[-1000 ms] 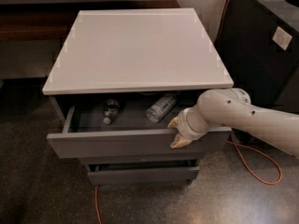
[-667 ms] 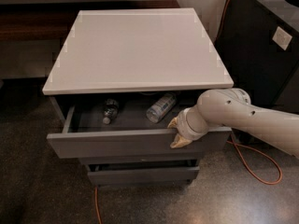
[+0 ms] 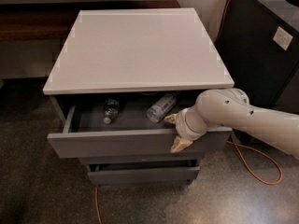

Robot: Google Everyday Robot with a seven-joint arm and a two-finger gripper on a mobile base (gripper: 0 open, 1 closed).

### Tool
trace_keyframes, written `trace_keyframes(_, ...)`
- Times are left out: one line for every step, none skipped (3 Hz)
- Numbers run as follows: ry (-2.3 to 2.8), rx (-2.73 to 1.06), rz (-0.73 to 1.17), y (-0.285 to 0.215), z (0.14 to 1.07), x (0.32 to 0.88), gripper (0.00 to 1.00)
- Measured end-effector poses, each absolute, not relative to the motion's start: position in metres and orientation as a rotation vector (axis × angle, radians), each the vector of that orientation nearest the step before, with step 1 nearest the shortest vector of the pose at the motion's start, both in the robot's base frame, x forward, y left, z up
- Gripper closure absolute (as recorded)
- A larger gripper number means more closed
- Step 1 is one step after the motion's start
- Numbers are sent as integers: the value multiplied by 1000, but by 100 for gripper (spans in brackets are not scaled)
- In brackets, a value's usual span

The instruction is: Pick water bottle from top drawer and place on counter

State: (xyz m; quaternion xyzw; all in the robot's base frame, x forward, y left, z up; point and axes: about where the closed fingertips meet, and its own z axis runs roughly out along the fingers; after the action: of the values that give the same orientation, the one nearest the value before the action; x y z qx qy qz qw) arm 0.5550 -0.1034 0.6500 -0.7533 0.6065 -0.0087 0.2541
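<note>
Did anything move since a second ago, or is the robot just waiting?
The gripper opened wide. The gripper still sits at the front edge of the open top drawer, close to the longer bottle. The water bottle still lies inside the drawer, untouched.

Two bottles (image 3: 110, 110) (image 3: 162, 107), three drawers (image 3: 131, 143) (image 3: 140, 161) (image 3: 140, 175), one counter (image 3: 140, 45), one gripper (image 3: 175, 132) at the top drawer (image 3: 93, 146) front.

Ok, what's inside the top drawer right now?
Two bottles: the water bottle at left, a longer bottle right of it. The gripper is at the front of the top drawer. The counter hides its back.
</note>
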Motion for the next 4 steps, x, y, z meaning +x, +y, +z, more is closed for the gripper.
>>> trace_keyframes(1595, -2066, 45, -86, 665, 524, 0)
trace_keyframes(1517, -2072, 87, -68, 692, 494, 0)
trace_keyframes(1463, -2067, 58, -60, 721, 489, 0)
trace_keyframes(1496, -2042, 76, -67, 740, 516, 20)
